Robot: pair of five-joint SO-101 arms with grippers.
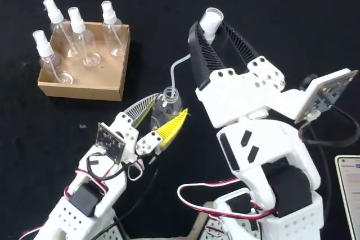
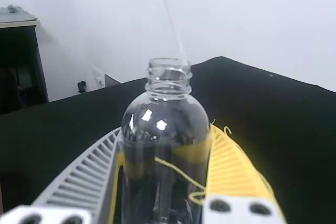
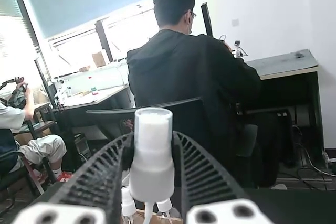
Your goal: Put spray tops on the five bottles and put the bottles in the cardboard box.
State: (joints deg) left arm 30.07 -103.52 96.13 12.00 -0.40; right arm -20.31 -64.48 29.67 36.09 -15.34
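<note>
Uncapped clear bottle [image 1: 167,105] upright mid-desk [image 1: 281,26], clamped in left jaws. Spray top [image 1: 212,22] gripped in right jaws, raised beside it, dip tube [image 1: 175,68] down at bottle neck. Four capped bottles [image 1: 79,37] in cardboard box [image 1: 84,89], far left.

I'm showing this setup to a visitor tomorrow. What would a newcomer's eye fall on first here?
First, the right gripper, raised at the centre, is shut on a white spray top. Its tube trails down to the neck of the open bottle, which the left gripper clamps. Next is the box at far left, which holds four bottles already topped.
</note>
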